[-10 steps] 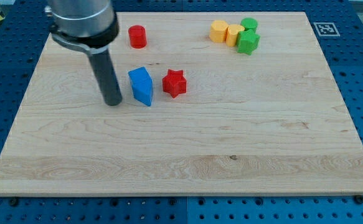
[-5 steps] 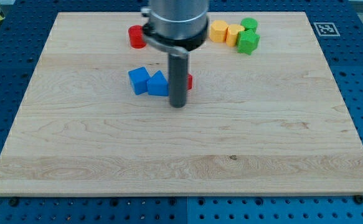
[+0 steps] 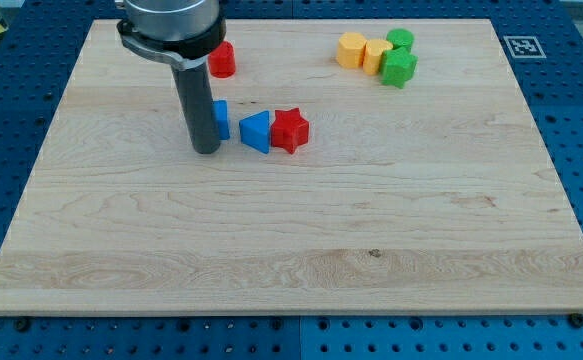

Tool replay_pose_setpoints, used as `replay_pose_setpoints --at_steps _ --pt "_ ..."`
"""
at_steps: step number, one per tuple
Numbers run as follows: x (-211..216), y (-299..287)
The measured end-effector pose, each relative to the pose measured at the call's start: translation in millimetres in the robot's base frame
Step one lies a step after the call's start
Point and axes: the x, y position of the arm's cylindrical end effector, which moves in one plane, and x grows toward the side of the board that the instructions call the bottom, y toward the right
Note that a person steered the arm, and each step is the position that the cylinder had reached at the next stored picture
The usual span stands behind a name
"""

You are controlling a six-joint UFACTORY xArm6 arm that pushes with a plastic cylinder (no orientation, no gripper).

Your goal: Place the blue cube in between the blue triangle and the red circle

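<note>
My tip [image 3: 206, 150] rests on the board just left of and below the blue cube [image 3: 220, 117], which the rod mostly hides. The blue triangle [image 3: 256, 132] lies to the right of the cube, a small gap between them. The red star [image 3: 290, 130] touches the triangle's right side. The red circle [image 3: 222, 60] stands toward the view's top, above the cube, partly hidden behind the arm's body.
A yellow block [image 3: 351, 49], another yellow block [image 3: 377, 55], a green block [image 3: 400, 40] and a green star-like block [image 3: 399, 68] cluster at the view's top right. The wooden board [image 3: 291, 250] lies on a blue pegboard.
My tip has moved left, from below the red star to the left side of the blue cube. The blue cube now sits slightly higher, apart from the triangle.
</note>
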Motion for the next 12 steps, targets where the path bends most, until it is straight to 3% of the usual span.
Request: replay_pose_setpoints --at_steps 3,8,12 --pt "-47 0" --pt "-83 -40" --pt "-54 -19"
